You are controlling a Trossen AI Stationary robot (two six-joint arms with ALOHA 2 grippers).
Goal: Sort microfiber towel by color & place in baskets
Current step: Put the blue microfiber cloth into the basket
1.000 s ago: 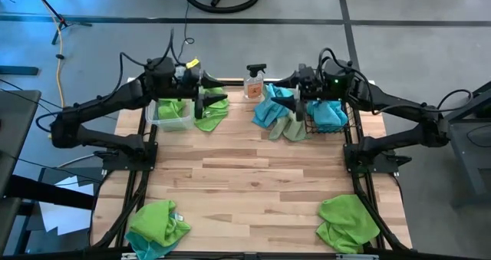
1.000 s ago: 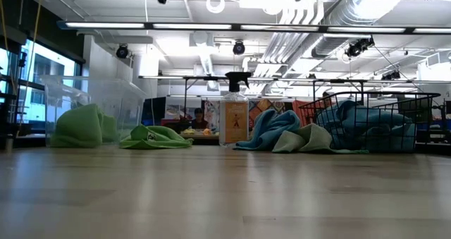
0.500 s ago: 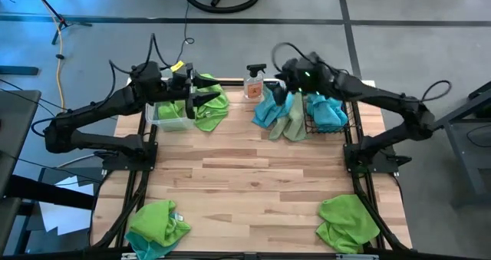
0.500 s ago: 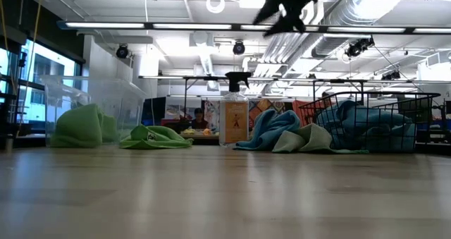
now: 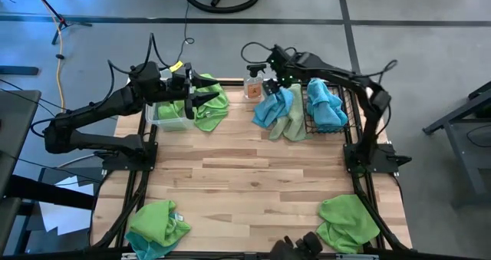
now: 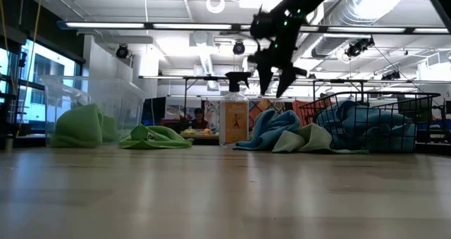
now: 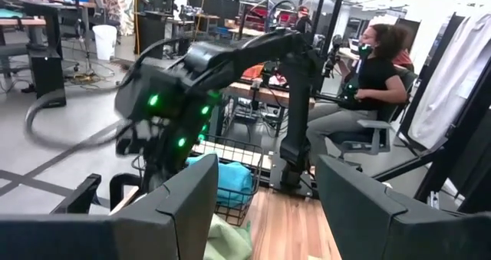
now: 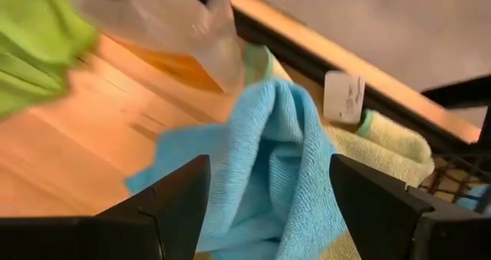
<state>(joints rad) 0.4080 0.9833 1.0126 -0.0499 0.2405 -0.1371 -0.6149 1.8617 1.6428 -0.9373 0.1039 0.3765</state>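
My right gripper (image 5: 278,83) is open and points down over a sky blue towel (image 8: 261,160) that lies heaped beside a pale green one (image 5: 292,126), between the spray bottle and the black wire basket (image 5: 343,116). In the low view it (image 6: 273,87) hangs clear above that heap. The basket holds blue towels (image 5: 326,106). My left gripper (image 5: 219,99) is open and empty, level above a lime green towel (image 5: 212,113) that lies against the clear tub (image 5: 157,123). The tub holds another green towel (image 5: 173,108).
A spray bottle (image 5: 254,83) stands at the far edge, just left of my right gripper. A green and blue towel heap (image 5: 157,225) lies at the near left corner, and a green heap (image 5: 347,223) at the near right. A seated person (image 7: 368,83) is beyond the table's right side.
My right gripper has come down and turned to point downward, now over the blue towel by the spray bottle. My left gripper has drawn back slightly toward the left edge. No towel has moved.
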